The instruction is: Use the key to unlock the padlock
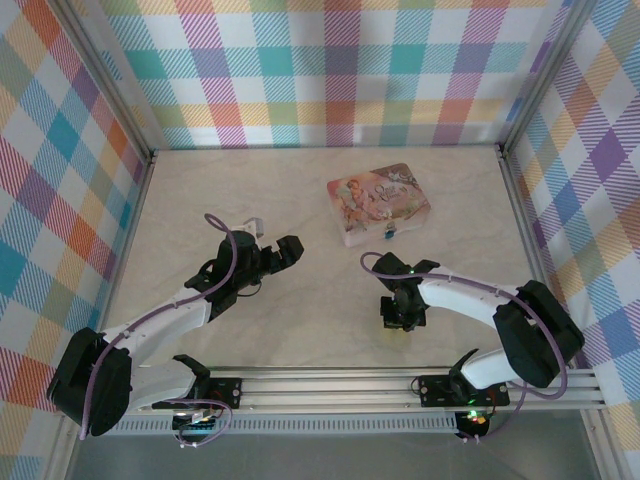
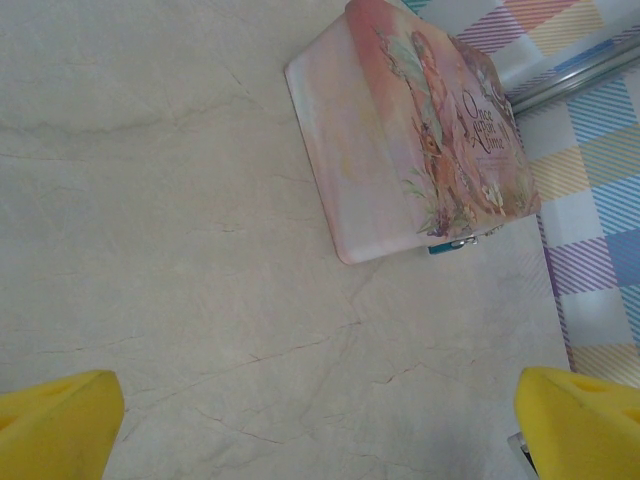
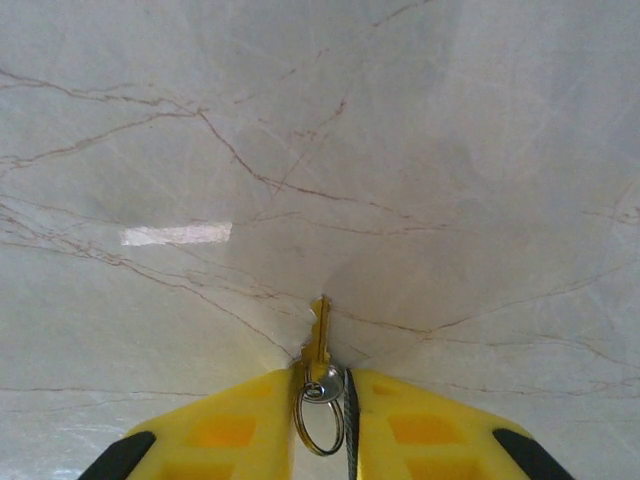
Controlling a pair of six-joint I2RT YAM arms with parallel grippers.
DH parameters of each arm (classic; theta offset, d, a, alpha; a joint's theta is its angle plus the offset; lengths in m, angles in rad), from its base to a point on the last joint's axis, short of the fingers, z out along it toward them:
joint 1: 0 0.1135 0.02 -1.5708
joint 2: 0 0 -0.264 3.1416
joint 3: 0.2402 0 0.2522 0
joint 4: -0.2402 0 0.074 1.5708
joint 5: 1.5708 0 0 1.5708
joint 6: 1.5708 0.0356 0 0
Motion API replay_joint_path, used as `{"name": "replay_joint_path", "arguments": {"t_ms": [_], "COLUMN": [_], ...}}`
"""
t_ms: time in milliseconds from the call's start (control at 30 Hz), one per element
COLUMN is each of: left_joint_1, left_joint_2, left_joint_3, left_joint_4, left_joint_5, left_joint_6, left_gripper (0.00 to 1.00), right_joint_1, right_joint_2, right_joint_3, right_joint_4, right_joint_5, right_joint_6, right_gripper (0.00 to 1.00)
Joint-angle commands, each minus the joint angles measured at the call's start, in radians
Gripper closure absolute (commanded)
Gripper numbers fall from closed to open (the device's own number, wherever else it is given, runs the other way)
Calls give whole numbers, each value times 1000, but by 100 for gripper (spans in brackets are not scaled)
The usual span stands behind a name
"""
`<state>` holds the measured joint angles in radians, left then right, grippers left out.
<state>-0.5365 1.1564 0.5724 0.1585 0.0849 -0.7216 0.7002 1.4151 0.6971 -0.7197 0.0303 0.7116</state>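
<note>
A: Ahead of the left fingers (image 2: pixel 60 425), what's on the table (image 2: pixel 150 200)?
B: Fingers wide apart, nothing between them. Pink tin (image 2: pixel 400 130) ahead and to their right. The padlock (image 2: pixel 452 245) peeks out at the tin's edge, well clear of them.
A: Right fingers (image 3: pixel 230 420)?
B: Closing on the key (image 3: pixel 319 335) at its head, one either side. Blade sticks out ahead toward the table; ring (image 3: pixel 318 425) sits in the slit between them.
</note>
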Motion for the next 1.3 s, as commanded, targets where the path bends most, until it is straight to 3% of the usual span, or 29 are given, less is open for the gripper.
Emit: {"name": "replay_joint_path", "arguments": {"t_ms": [0,667,1267], "left_joint_1": [-12,-13,-16], "left_joint_2": [3,-22,18], "left_joint_3": [26,40,76], "left_joint_4": [-8,-13,62], "left_joint_5": [-4,-1,141], "left_joint_6": [4,-16,-144], "left_gripper": [0,0,1], "right_joint_1": [5,4,5], "right_joint_2": [12,-41,-298], "right_joint_3": [-22,-60,-128], "right_joint_4": [4,57,349], "right_joint_5": [12,-16,-68], "right_joint_6": [19,21,18], "right_gripper": [81,100,100]}}
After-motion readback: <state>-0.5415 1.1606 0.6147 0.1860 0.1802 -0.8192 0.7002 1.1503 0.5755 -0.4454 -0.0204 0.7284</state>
